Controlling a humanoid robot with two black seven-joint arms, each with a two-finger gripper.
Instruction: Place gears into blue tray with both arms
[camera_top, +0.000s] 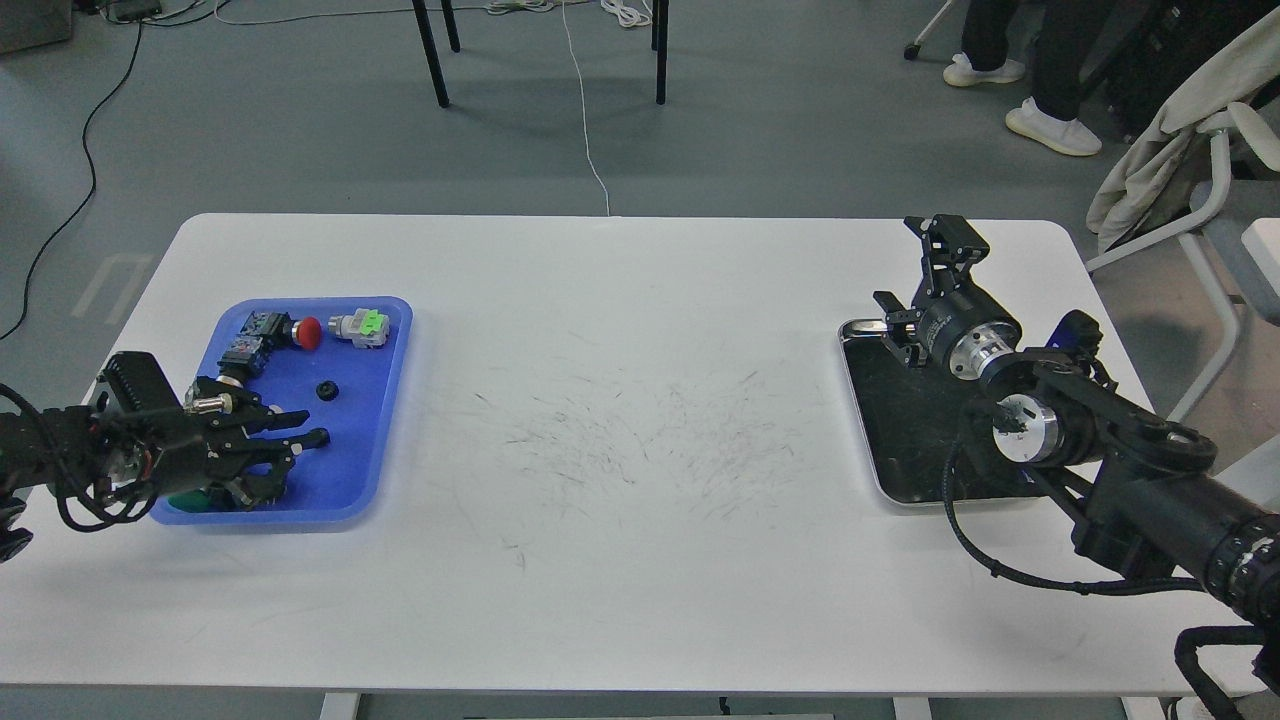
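In the head view, one gear (325, 390) is seen lying flat, hole upward, no long axis, in the blue tray (392, 400) just beyond the spread, empty jaws of the left gripper (303, 428), best withdrawn level; the right gripper (950, 238) cannot be judged.

1. A white table (640, 300) with rounded corners stands on a grey floor, its middle marked with dark scuffs (640, 445).
2. A blue tray (385, 400) lies flat near the table's left end.
3. A shiny steel tray (905, 440) with a dark inside lies near the right end, well apart from the blue one.
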